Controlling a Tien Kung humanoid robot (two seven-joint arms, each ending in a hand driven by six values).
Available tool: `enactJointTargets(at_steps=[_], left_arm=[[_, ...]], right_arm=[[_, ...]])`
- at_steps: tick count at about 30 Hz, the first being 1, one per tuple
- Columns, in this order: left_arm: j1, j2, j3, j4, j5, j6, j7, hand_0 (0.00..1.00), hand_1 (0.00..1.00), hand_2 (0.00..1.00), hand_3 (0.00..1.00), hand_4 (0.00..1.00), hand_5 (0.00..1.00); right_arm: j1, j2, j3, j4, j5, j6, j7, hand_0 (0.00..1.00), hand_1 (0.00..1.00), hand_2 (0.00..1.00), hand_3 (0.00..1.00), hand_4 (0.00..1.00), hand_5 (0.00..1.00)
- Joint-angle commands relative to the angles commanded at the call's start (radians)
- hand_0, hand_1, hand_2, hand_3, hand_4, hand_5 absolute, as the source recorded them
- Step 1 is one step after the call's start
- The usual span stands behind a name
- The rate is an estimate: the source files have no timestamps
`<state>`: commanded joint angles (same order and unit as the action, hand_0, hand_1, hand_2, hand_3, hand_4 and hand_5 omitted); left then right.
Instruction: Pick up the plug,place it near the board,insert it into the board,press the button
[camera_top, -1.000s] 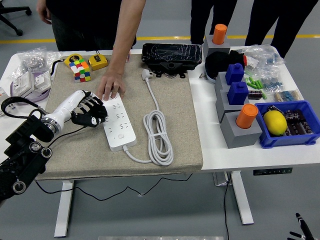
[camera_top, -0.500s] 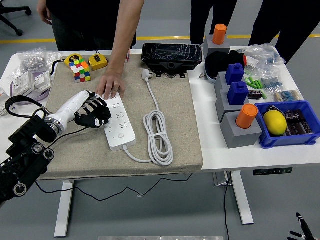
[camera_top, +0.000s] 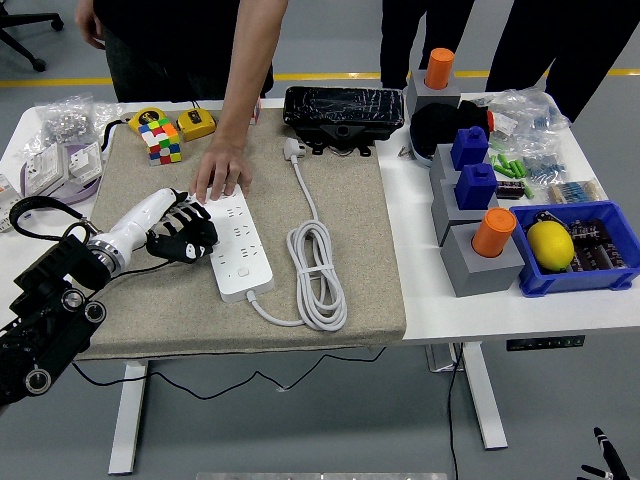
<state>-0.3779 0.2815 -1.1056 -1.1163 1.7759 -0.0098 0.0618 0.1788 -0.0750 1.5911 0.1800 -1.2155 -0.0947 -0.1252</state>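
Plug (camera_top: 292, 149) lies at the far end of the beige mat (camera_top: 150, 310), white, unplugged, just in front of a black box (camera_top: 342, 112) wrapped in clear film. Its white cord (camera_top: 318, 270) runs toward the near edge, loops in a loose coil mid-mat, then curves back to the near end of the power strip (camera_top: 240, 251).

Power strip is white, lies slightly diagonal on the mat left of the coil, sockets facing up, with a round button near its near end.

Left hand (camera_top: 183, 233), black fingers on a white forearm, sits at the strip's left edge, about halfway along. Fingers are curled against the strip's side and hold another plug, on a thin black cord; fingertips touch or nearly touch the casing, exact contact cannot be told. Right hand is out of frame except for its fingertips.

A person stands at the far side; one bare hand (camera_top: 221, 175) rests flat on the far end of the strip, fingers spread, pressing it to the mat.

Elsewhere on the mat: a colour cube (camera_top: 160, 138) and a yellow tape measure (camera_top: 196, 124) at the far left. On the bare white table (camera_top: 450, 305) to the right: grey blocks with blue and orange pegs, and a blue bin (camera_top: 572, 275) holding a lemon (camera_top: 549, 243).
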Motion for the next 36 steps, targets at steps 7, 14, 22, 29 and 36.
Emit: enactJointTargets(at_steps=[7,14,22,29,36], left_arm=[[0.002,0.000,0.006,0.001,-0.001,0.003,-0.002,0.363,0.561,0.554,0.542,0.630,0.002],[-0.007,0.002,0.006,0.008,-0.005,0.006,-0.005,0.363,0.561,0.554,0.542,0.632,0.002],[-0.008,0.005,0.007,0.009,-0.006,0.005,-0.005,0.363,0.561,0.554,0.542,0.634,0.002],[-0.001,0.002,0.005,0.011,-0.008,0.010,-0.009,0.363,0.562,0.554,0.543,0.633,0.002],[-0.003,0.002,0.003,0.012,-0.007,0.016,-0.012,0.365,0.562,0.556,0.545,0.644,0.002]], right_arm=[[-0.001,0.000,-0.003,0.000,0.001,0.000,0.001,0.663,0.580,0.600,0.635,0.998,0.998],[0.000,-0.002,0.000,0.000,-0.001,0.000,0.000,0.663,0.579,0.600,0.635,0.998,0.998],[-0.002,-0.001,-0.001,0.000,0.002,0.001,0.002,0.663,0.579,0.600,0.635,0.998,0.998],[-0.003,0.001,0.003,0.000,-0.003,0.002,0.002,0.663,0.580,0.600,0.635,0.998,0.998],[0.000,0.000,0.001,0.000,0.001,0.001,0.004,0.663,0.580,0.601,0.635,0.998,0.998]])
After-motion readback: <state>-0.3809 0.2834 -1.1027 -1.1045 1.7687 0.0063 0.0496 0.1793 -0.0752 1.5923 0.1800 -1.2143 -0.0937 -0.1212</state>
